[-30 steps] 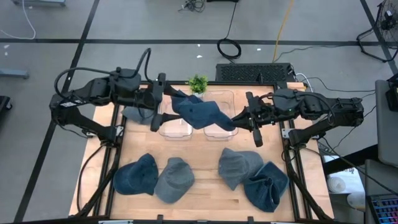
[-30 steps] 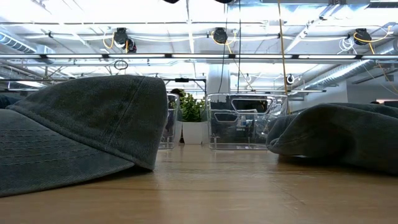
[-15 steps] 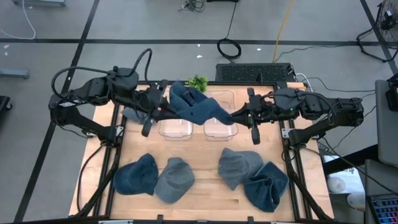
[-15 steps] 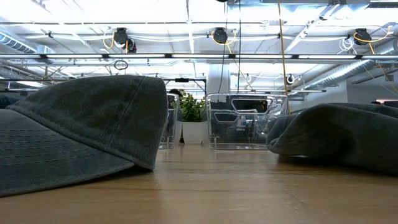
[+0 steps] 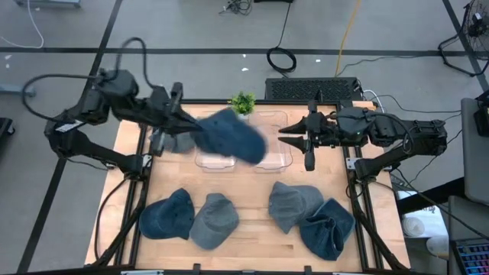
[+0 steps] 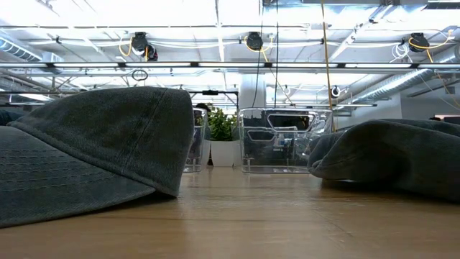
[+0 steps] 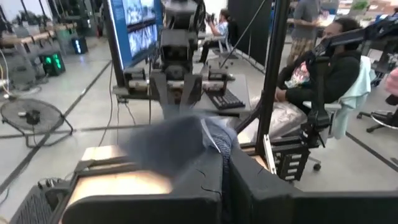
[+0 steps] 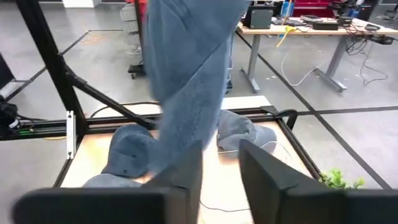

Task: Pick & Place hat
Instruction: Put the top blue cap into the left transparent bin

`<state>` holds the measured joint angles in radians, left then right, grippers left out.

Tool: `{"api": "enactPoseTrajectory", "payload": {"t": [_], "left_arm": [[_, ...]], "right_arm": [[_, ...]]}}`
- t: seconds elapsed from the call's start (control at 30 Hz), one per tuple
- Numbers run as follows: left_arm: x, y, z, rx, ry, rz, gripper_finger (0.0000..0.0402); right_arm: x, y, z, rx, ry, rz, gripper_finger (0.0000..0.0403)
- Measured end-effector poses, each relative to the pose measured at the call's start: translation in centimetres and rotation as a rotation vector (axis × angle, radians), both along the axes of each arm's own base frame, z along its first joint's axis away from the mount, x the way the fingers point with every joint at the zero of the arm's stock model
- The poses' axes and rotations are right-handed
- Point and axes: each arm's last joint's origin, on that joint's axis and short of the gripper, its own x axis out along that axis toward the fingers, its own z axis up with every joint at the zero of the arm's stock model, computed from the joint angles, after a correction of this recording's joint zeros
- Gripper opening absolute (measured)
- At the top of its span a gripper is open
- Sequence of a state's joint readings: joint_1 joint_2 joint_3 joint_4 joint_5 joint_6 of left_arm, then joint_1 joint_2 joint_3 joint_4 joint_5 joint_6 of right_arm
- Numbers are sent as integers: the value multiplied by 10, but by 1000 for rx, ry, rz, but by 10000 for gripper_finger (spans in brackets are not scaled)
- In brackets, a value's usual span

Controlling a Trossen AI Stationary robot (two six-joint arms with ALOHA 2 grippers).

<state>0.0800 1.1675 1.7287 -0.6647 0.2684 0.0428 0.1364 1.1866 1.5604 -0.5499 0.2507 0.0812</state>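
A blue denim hat (image 5: 229, 136) hangs in the air over the two clear bins (image 5: 215, 156) at the far middle of the table, blurred by motion. My left gripper (image 5: 183, 126) is shut on its left end. It shows in the left wrist view (image 7: 168, 143) and in the right wrist view (image 8: 186, 81). My right gripper (image 5: 286, 139) is open just right of the hat, apart from it, with its fingers (image 8: 267, 174) spread. My left gripper pinches the hat's left edge (image 7: 219, 140) between its two shut fingers. It comes at the hat about level, from the table's left side. The hat is lifted clear and trails from the fingers toward the table's right, above the bins.
Several more hats lie on the near half of the table (image 5: 168, 214) (image 5: 214, 221) (image 5: 292, 205) (image 5: 328, 228). A grey hat (image 5: 170, 142) lies at the far left. A small green plant (image 5: 243, 101) stands behind the bins. Two hats (image 6: 93, 144) (image 6: 388, 158) fill the low view.
My right gripper has let go of the hat's right end and moved a little toward the table's far edge. My left gripper has swung toward the table's far left, carrying the hat, which has whipped leftward and now hangs from that gripper alone.
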Motion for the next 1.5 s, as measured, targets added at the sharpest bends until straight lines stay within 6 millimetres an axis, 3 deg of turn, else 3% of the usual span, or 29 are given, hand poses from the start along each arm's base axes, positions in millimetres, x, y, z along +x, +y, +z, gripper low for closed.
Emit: {"api": "enactPoseTrajectory", "payload": {"t": [0.3, 0.5, 0.67, 0.93, 1.27, 1.5], "left_arm": [[-44, -1, -1, -12, 67, 98, 3], [-56, 3, -11, 61, 170, 244, 3], [-51, 4, -18, 229, 244, 233, 2], [-27, 8, -33, 412, 383, 234, 2], [-2, 12, -55, 584, 584, 193, 2], [5, 15, -58, 798, 620, 190, 2]], "right_arm": [[-1, -3, 0, 8, -10, -105, 261], [0, -3, 2, -35, -18, -117, 326], [1, -5, 10, -141, -81, -175, 340], [-1, -10, 16, -187, -123, -348, 332], [-1, -10, 11, -193, -79, -330, 334], [4, -6, 10, -166, -86, -167, 334]]}}
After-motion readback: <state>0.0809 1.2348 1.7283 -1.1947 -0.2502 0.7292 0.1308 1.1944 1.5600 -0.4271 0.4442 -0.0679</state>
